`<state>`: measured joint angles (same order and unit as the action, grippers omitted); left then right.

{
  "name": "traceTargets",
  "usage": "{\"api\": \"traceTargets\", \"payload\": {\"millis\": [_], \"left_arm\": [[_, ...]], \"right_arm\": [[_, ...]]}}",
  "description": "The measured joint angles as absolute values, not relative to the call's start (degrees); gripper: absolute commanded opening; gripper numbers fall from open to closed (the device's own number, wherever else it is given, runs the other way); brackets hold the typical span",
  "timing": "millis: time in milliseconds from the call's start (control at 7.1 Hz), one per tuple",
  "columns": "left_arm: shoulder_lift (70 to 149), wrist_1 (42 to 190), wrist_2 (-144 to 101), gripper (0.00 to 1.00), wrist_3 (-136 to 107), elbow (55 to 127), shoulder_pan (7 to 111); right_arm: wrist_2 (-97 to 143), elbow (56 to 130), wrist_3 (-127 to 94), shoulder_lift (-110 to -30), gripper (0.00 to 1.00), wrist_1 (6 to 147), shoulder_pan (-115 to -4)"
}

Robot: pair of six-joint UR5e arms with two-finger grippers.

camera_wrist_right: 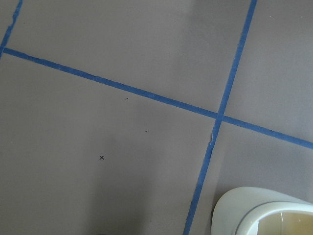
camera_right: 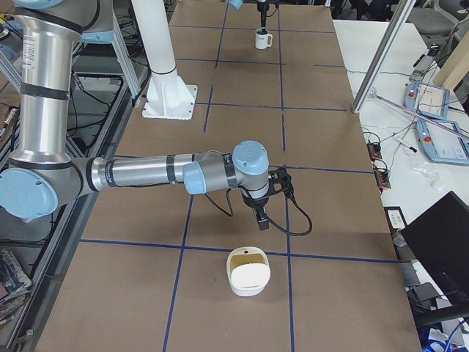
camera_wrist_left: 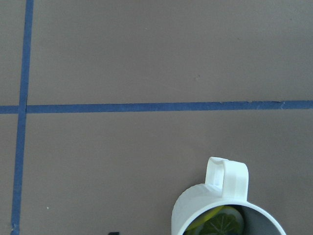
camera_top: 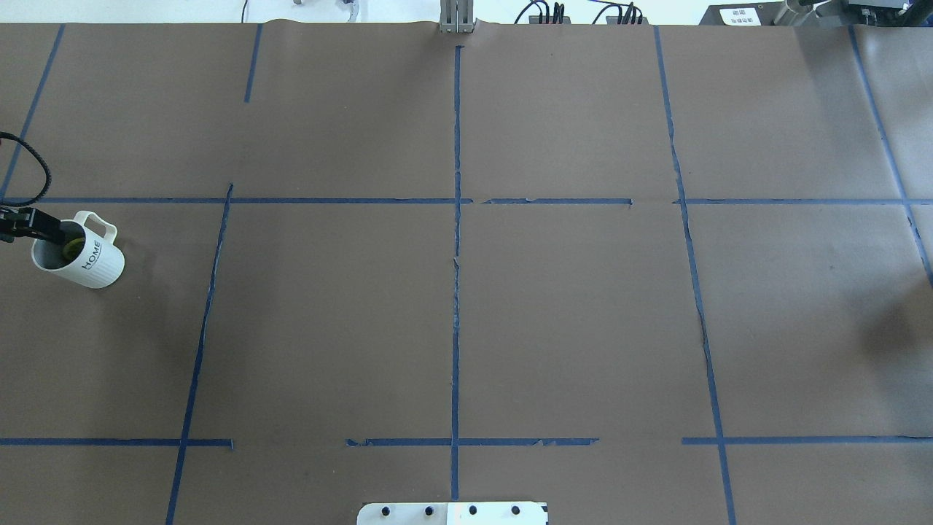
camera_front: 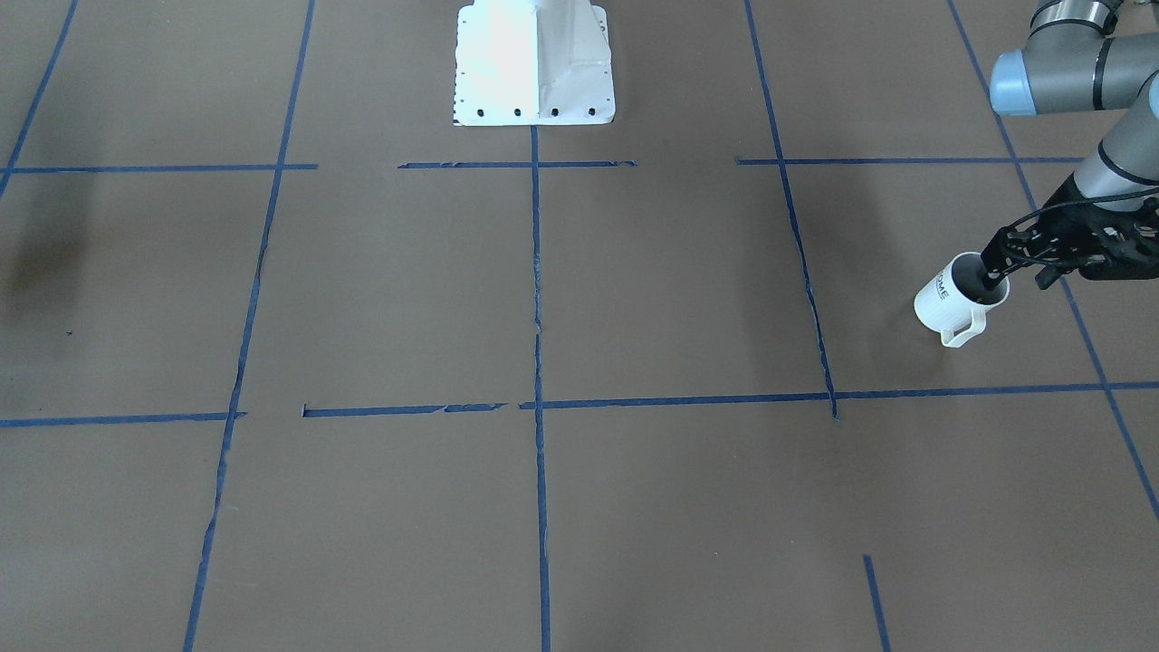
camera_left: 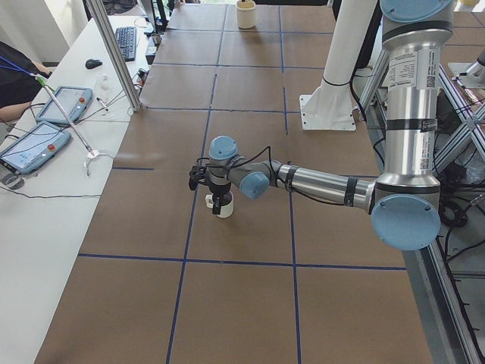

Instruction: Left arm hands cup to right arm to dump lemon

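The white "HOME" cup (camera_front: 951,303) stands at the table's left end and also shows in the overhead view (camera_top: 87,261). The lemon (camera_wrist_left: 221,223), dull yellow-green, lies inside it. My left gripper (camera_front: 1019,276) hangs over the cup's mouth, one finger (camera_top: 45,224) inside the cup and the other outside its wall. The jaws look apart. In the left wrist view the cup's rim and handle (camera_wrist_left: 227,178) fill the bottom edge. My right gripper (camera_right: 260,211) points down far from the cup. I cannot tell whether it is open or shut.
A white bowl-like container (camera_right: 249,279) with a yellowish inside sits on the table just in front of the right gripper and shows in the right wrist view (camera_wrist_right: 244,210). The robot's white pedestal base (camera_front: 534,72) stands mid-table. Blue tape lines cross the brown surface.
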<state>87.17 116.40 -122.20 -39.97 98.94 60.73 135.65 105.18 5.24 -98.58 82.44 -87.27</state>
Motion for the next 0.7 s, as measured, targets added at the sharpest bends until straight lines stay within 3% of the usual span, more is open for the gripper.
{"api": "traceTargets", "payload": {"millis": [141,282,704], "left_arm": [[87.12,117.19,-122.18,0.23,-39.91,98.85,60.05],[86.92,118.31,-122.23,0.08,-40.13,98.71,59.74],[86.12,119.29,-122.17,0.00,-39.62,98.29,59.77]], "right_arm": [[135.63,105.15,5.29,-98.60,1.00,82.44,-87.28],[135.62,105.13,5.37,-98.64,1.00,82.42,-87.28],[135.62,105.06,5.45,-98.86,1.00,81.69,-87.27]]}}
